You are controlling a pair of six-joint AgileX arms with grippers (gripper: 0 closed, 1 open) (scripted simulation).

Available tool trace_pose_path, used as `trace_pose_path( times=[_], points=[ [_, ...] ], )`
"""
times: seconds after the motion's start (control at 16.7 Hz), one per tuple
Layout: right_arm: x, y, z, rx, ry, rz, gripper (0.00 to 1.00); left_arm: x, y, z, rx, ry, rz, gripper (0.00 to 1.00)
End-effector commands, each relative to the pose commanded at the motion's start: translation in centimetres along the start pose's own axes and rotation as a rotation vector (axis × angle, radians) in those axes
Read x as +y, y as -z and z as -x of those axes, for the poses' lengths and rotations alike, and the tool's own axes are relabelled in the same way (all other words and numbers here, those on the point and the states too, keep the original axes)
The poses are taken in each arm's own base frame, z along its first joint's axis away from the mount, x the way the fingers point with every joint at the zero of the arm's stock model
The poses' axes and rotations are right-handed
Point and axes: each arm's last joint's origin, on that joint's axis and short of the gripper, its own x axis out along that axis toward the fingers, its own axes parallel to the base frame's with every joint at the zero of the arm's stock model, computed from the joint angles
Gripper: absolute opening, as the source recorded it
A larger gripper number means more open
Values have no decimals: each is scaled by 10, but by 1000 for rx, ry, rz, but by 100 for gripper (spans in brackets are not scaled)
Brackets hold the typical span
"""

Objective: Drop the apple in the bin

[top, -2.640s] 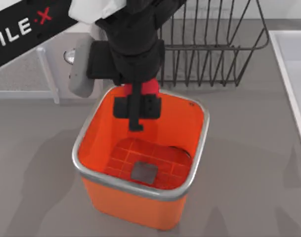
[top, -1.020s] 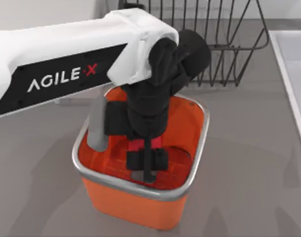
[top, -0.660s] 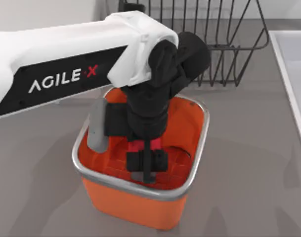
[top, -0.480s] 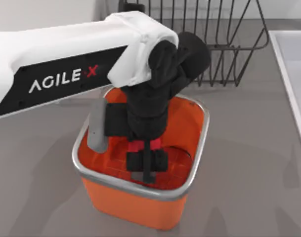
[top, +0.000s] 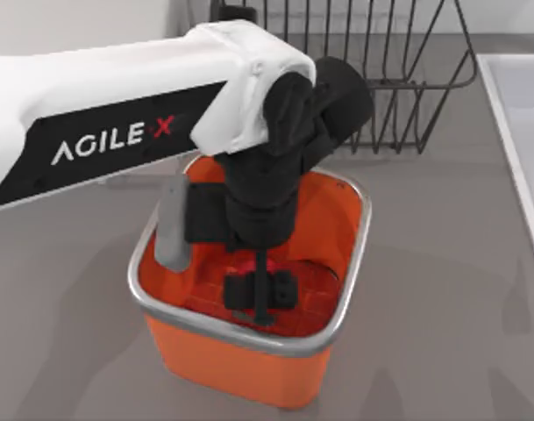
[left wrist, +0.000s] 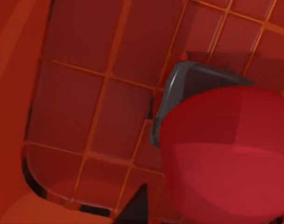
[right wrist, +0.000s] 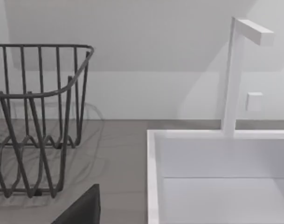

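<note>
While left pincer point(top: 259, 294) sits deep in bin point(top: 249, 338): fingers look spread
Apple point(left wrist: 228, 154): just below pincer, near floor
Left: confirm drop, retract

Inside the bin point(left wrist: 20, 70), the apple point(left wrist: 230, 154), a rounded crimson fruit, looms close to the left wrist camera above the gridded orange floor point(left wrist: 100, 107). A grey square patch point(left wrist: 193, 79) lies on the floor, partly hidden behind the apple.

Left gripper point(top: 259, 294) jaws parted; apple point(left wrist: 230, 154) released inside bin point(top: 350, 263).
</note>
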Motion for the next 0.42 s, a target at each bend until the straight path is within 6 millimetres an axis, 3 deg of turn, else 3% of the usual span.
trace_pose_path(
  times=[0.12,0.42],
  points=[
    [0,0,0,0,0,0,100,0,0,0,0,0,0,100],
    [0,0,0,0,0,0,100,0,0,0,0,0,0,100]
  ],
)
